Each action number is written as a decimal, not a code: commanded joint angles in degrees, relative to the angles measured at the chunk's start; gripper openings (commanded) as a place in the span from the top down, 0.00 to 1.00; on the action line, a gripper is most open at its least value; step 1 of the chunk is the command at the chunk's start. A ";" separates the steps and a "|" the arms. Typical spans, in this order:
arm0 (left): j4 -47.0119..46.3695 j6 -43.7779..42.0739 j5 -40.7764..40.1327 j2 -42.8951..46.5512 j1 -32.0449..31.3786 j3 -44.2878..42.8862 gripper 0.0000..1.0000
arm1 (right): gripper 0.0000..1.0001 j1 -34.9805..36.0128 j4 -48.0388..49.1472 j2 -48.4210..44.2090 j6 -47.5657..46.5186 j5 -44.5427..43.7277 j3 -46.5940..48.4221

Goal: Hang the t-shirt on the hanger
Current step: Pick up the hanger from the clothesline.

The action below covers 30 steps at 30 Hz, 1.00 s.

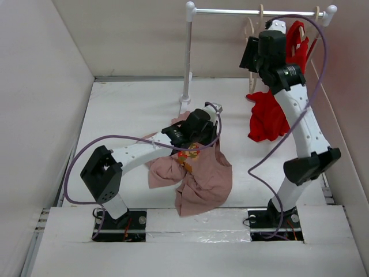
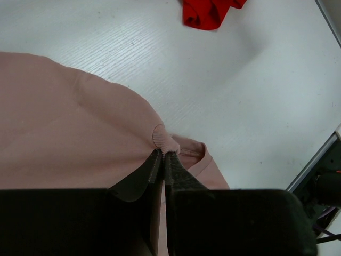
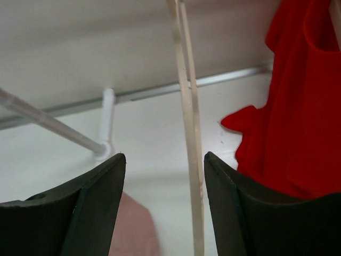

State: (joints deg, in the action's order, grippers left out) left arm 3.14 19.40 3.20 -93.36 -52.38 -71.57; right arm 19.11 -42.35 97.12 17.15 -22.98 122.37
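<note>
The dusty pink t-shirt (image 1: 199, 176) lies crumpled on the white table, its red-yellow print (image 1: 187, 154) showing. My left gripper (image 1: 183, 134) is over its upper edge. In the left wrist view the gripper (image 2: 163, 152) is shut on the ribbed collar of the t-shirt (image 2: 69, 133). My right gripper (image 1: 250, 55) is raised at the rail beside the pale cream hanger (image 1: 249, 27). In the right wrist view it (image 3: 165, 158) is open, and a thin arm of the hanger (image 3: 186, 106) hangs between its fingers, near the right one, untouched.
A white rail (image 1: 259, 10) on a post (image 1: 187, 57) stands at the back. A bright red garment (image 1: 268, 115) hangs from a second hanger (image 1: 316, 17) and droops to the table. It also shows in the wrist views (image 3: 303, 96) (image 2: 210, 10). Walls close both sides.
</note>
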 commanded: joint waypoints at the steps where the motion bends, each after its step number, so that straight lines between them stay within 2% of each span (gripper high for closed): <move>1: -2.70 0.12 1.02 2.48 0.09 1.26 1.00 | 0.36 -2.14 -4.32 2.27 -2.64 -2.33 7.17; 4: -2.70 -0.06 1.02 2.83 0.09 1.78 1.00 | 0.41 -2.15 -5.99 5.26 -2.91 -2.77 9.64; 7: -2.70 -0.32 0.84 3.10 0.09 2.14 1.00 | 0.46 -2.15 -5.12 5.01 -3.08 -3.03 7.99; 12: -2.70 -0.85 0.58 3.10 0.09 2.23 1.00 | 0.75 -3.21 -2.04 4.21 -2.12 -2.07 4.63; 14: -2.70 -1.03 0.58 2.92 0.09 2.14 1.00 | 0.94 -3.21 -1.95 4.48 -1.85 -2.33 4.90; 16: -2.70 -1.12 0.23 2.92 0.09 2.14 1.00 | 1.00 -3.21 -1.51 4.57 -1.94 -2.33 5.25; 20: -2.70 -1.55 -0.39 2.92 0.09 1.88 1.00 | 1.00 -3.21 0.24 3.61 -3.35 -2.16 5.95; 23: -2.70 -1.64 -0.92 2.84 0.09 1.52 1.00 | 1.00 -5.49 2.35 1.33 -4.05 3.54 4.82; 30: -2.61 -1.99 -1.09 2.05 0.61 -0.41 1.00 | 1.00 -7.51 12.10 -9.22 -2.83 14.26 -6.16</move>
State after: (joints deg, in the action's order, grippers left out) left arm 2.39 18.26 2.72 -93.25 -52.12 -69.78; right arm 12.75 -40.73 94.08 13.76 -14.94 118.45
